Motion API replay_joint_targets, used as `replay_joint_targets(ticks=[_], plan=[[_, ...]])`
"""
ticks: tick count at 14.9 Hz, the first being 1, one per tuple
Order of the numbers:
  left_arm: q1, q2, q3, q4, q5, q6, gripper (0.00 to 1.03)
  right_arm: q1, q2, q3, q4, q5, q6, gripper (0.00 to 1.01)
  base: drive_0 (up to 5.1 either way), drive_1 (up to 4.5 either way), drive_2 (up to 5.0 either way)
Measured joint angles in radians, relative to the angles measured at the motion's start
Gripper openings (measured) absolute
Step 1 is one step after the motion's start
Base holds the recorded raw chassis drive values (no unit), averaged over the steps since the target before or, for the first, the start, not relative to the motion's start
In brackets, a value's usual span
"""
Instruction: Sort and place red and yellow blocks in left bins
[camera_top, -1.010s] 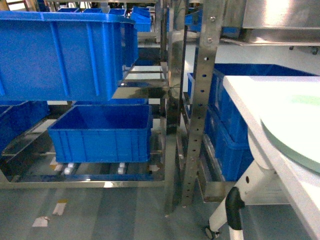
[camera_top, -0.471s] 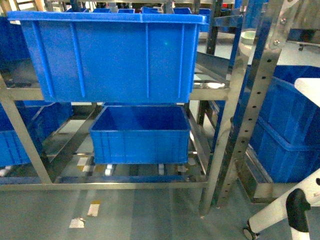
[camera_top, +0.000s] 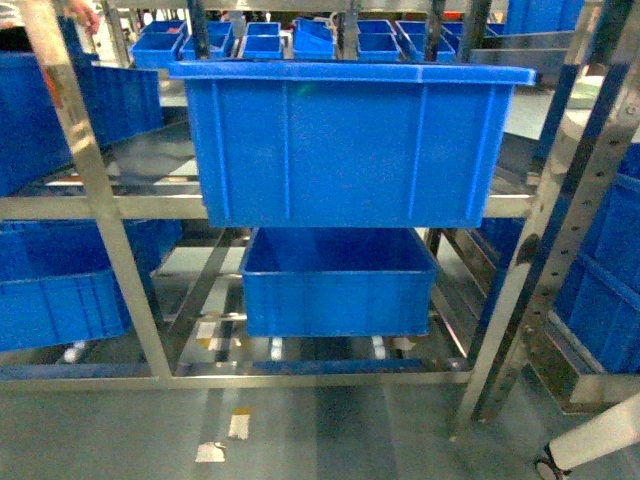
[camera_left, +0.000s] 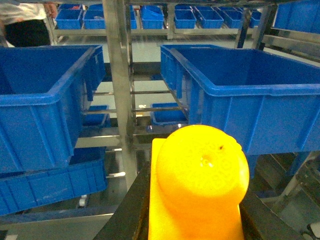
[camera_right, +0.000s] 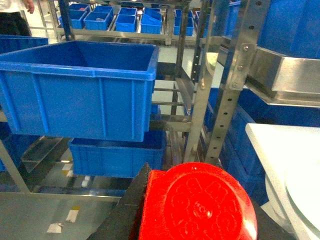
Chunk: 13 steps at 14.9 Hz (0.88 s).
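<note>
1. Head view: a large blue crate (camera_top: 345, 145) sits on the upper level of a steel rack (camera_top: 110, 250), filling the middle of the picture. Directly beneath that crate a second, lower blue crate (camera_top: 338, 285) rests on the rack's bottom rails. To the left of the upper crate, past a rack post, more blue bins (camera_top: 60, 290) stand on both levels. Behind and above the upper crate a row of small blue trays (camera_top: 265, 40) lines a far shelf. Neither arm nor either block appears in this view.

2. Left wrist view: the yellow block (camera_left: 200, 187) fills the lower middle, its round stud facing the camera, seated between the two dark fingers (camera_left: 127, 212) of the left gripper (camera_left: 197, 220), which is clenched on it. Above and to the right of the block stands an open blue crate (camera_left: 245, 95) on the rack's upper level; its inside shows only blue walls. To the left of the block, past a steel upright (camera_left: 120, 85), another blue crate (camera_left: 42, 100) sits on the same level.

3. Right wrist view: the red block (camera_right: 197, 205) fills the bottom middle, its embossed round stud toward the camera, gripped by the right gripper (camera_right: 195, 225), whose dark finger (camera_right: 127, 212) shows along the block's left side. Above and left of the block is the big blue crate (camera_right: 82, 87) on the upper level, with a lower crate (camera_right: 117, 155) under it. To the right of the block a white table (camera_right: 285, 150) edge carries a pale round plate (camera_right: 302, 190).
</note>
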Motion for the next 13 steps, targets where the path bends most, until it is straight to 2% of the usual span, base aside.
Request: replay_joint_targets(ticks=[6,13], plan=[[0.000,0.000,0.000,-0.002,0.000,0.000,0.27,0.000,0.000,0.000,-0.004,0.000,0.000,0.28,-4.8,2.33,2.3],[0.000,0.002,0.000,-0.003,0.000,0.000,0.27,0.000,0.000,0.000,-0.003,0.000,0.000,0.28,-4.8,3.48,1.5]])
